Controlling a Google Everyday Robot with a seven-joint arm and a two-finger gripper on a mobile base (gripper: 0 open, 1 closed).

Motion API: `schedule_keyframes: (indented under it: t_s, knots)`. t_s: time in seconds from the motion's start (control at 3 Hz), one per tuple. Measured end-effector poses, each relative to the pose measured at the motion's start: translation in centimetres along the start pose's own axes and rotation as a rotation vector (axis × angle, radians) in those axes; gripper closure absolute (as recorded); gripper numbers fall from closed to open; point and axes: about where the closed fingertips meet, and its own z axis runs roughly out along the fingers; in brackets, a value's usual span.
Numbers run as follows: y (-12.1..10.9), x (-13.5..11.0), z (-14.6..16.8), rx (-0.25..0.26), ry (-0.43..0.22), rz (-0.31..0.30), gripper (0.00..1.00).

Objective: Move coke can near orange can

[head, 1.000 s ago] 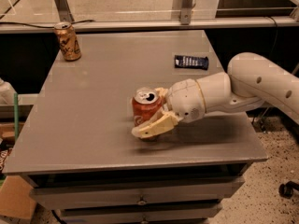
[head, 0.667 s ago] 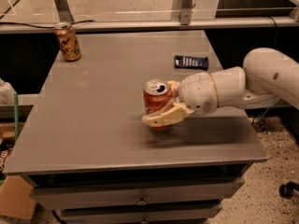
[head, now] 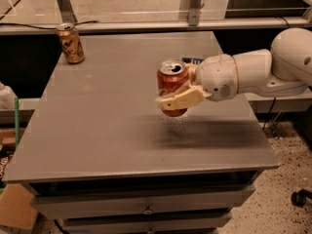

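Note:
The red coke can with a silver top is held upright in the air above the middle of the grey table. My gripper comes in from the right and is shut on the can, one cream finger across its front. The golden-orange can with dark markings stands upright at the table's far left corner, well apart from the coke can.
A dark flat packet lies on the table behind the coke can, mostly hidden by the arm. The table has drawers below its front edge. A metal rail and posts run behind the table. Cardboard and clutter sit on the floor at the left.
My gripper has lifted the coke can off the table and carried it up and slightly to the right. The orange can has not moved.

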Motion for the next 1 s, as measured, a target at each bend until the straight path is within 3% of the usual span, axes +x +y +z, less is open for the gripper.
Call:
schedule_keyframes:
  t_s: [0.33, 1.0]
  knots:
    - [-1.5, -0.9, 0.7, 0.027, -0.066, -0.030, 1.00]
    - [-9.3, -3.3, 5.7, 0.113, -0.148, -0.128, 1.00]
